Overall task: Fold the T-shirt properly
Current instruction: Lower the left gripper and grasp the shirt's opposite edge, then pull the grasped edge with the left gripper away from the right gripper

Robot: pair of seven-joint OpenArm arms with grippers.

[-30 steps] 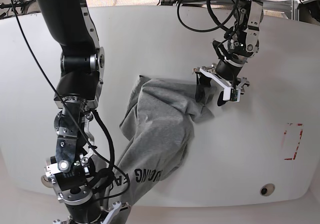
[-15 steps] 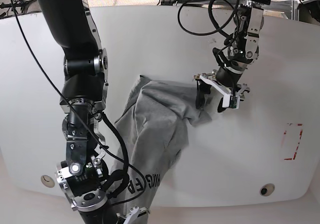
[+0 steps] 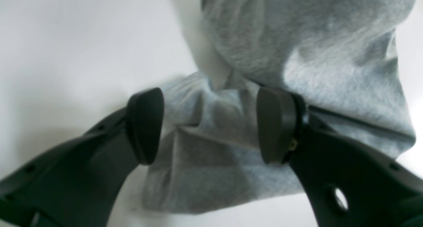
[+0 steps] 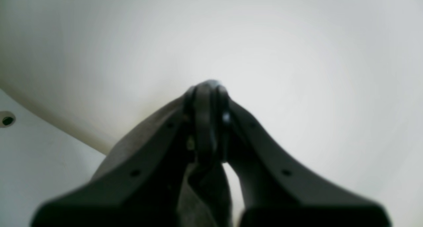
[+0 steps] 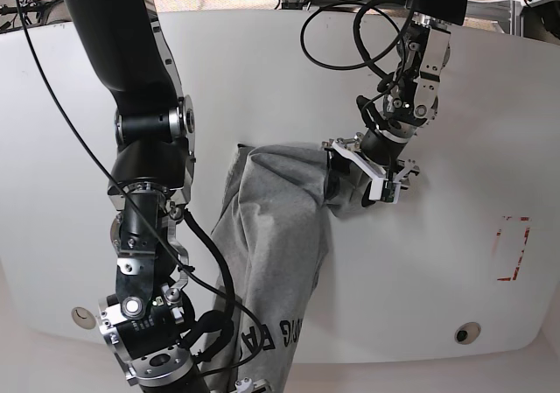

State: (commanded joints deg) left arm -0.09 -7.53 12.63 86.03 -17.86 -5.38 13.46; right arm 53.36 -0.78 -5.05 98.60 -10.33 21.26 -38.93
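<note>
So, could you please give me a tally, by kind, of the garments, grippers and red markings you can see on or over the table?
Garments: 1, the grey T-shirt
Grippers: 2, the left gripper open around a fold of the shirt, the right gripper closed
Red markings: 1, the red outline on the white table
Total: 4

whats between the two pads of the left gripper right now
A bunched fold of the grey T-shirt sits in the gap of the open left gripper; the left wrist view shows it, pads not yet closed on it.
</note>
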